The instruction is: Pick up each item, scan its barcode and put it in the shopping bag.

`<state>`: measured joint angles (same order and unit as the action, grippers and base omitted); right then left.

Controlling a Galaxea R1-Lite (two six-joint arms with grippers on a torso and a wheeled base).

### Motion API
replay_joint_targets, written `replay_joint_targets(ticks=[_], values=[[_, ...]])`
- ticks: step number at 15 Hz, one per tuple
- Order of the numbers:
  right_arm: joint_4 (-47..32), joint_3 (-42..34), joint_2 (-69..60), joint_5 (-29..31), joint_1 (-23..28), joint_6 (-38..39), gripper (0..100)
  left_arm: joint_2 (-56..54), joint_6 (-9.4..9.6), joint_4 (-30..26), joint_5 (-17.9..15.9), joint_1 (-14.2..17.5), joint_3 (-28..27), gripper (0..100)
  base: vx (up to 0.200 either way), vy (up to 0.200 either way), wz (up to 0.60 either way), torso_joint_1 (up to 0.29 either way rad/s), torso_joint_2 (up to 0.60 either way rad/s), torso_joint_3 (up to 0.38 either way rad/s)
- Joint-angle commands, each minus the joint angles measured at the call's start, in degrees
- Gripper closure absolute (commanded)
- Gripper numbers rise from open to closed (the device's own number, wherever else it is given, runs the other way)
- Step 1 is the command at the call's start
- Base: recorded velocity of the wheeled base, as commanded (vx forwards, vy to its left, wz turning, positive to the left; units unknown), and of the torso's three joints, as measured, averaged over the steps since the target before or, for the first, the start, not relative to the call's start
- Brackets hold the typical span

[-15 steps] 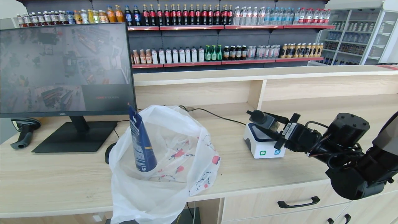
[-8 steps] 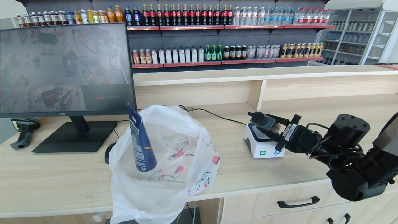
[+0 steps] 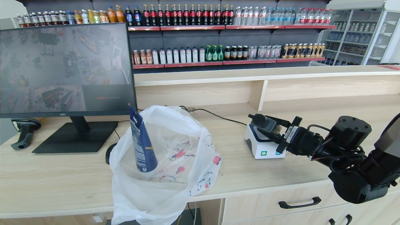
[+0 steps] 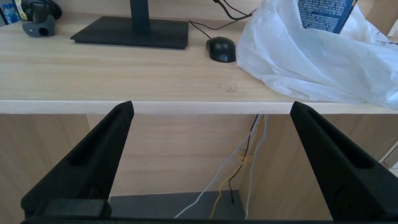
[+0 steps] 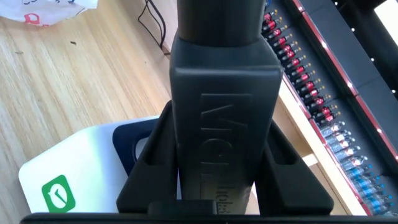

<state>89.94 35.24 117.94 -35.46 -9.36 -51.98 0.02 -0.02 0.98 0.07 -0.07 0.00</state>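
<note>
Right pincer (image 3: 269, 125): clamped on a dark item (image 3: 261, 120) and held just above the white scanner box (image 3: 262, 147). In the right wrist view the pincer (image 5: 221, 158) grips the item (image 5: 217, 74) from both sides, over the box (image 5: 68, 177).
Dark item: black or dark grey with a rounded end. Its kind is hard to tell, possibly a small bottle or tube.
Left pincer (image 4: 211, 107): fingers spread wide apart and holding nothing, low in front of the table (image 4: 124, 74) edge.
Shopping bag (image 3: 178, 165): white plastic with red and dark print. It stands open on the table (image 3: 56, 181), its front hanging over the near edge.
Blue tube (image 3: 142, 145): inside the bag, upright with a slight lean, cap end down.
Scanner box: on the table, well to the right of the bag.
Monitor (image 3: 65, 68): on the table, behind and left of the bag.
Mouse (image 3: 109, 153): dark, just beside the bag's left side.
Handheld scanner (image 3: 23, 131): at the table's far left.
</note>
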Motion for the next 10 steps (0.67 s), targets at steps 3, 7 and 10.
replay_joint_targets(ticks=[3,7,10], values=[[0.06,0.18,-6.41,1.10,-1.18,6.28,100,-0.02,-0.06,-0.01,0.01,-0.01,0.00,0,0.000,0.000,0.00,0.000,0.00,0.000],[0.06,-4.74,-17.13,14.54,-3.56,17.35,100,-0.02,-0.15,-0.27,0.01,0.07,0.00,0,0.000,0.000,0.00,0.000,0.00,0.000],[0.06,-8.96,-22.93,30.19,-8.83,28.16,100,-0.02,-0.24,-0.27,0.01,0.07,0.00,0,0.000,0.000,0.00,0.000,0.00,0.000]])
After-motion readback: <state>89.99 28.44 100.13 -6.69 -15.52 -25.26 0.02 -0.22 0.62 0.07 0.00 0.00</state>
